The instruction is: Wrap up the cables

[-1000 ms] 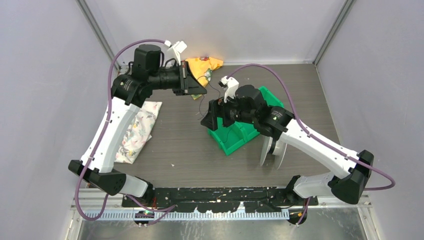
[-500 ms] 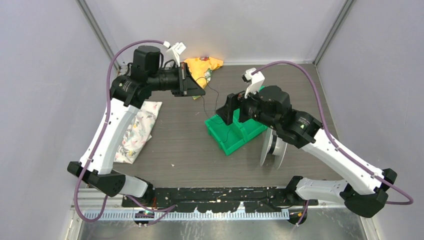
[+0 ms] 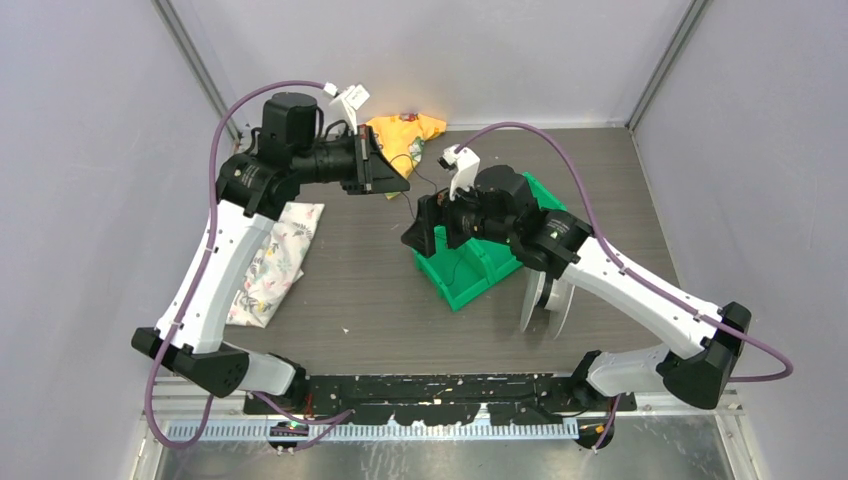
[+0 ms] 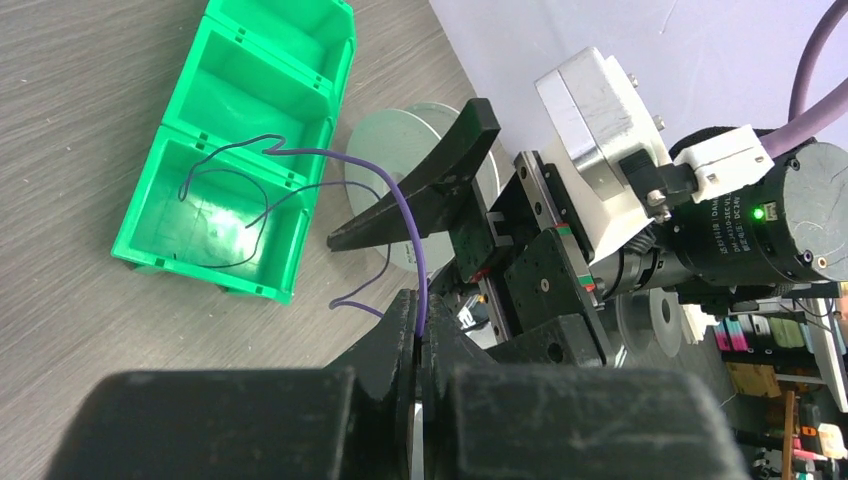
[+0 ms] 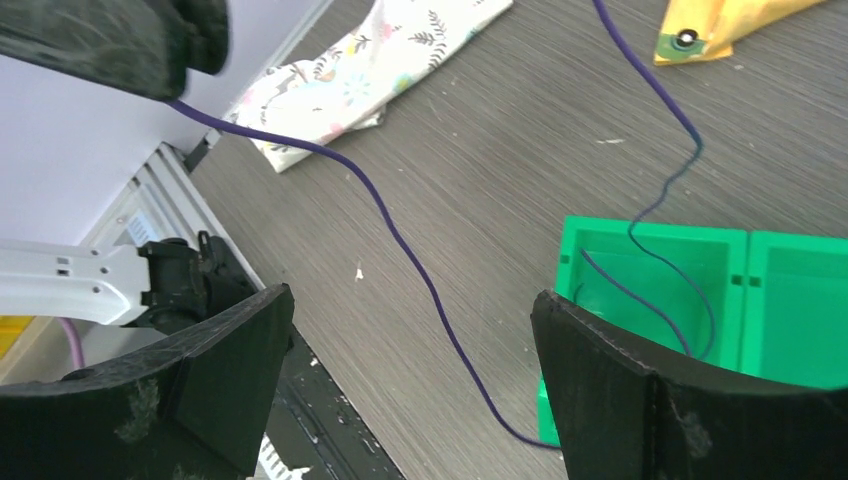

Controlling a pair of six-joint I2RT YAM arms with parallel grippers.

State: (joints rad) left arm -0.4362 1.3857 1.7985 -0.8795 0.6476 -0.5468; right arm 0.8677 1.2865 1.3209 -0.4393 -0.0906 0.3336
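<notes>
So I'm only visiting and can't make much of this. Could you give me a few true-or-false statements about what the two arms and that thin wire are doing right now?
1. The left gripper is pinching the thin purple cable. True.
2. The right gripper is clamped on the cable too. False: its fingers stand wide apart, holding nothing.
3. Part of the cable loops into an end compartment of the green bin. True.
4. The green bin has two compartments. False: it has three in a row.
5. The yellow cloth lies inside the bin. False: it lies on the table, outside the bin.
</notes>
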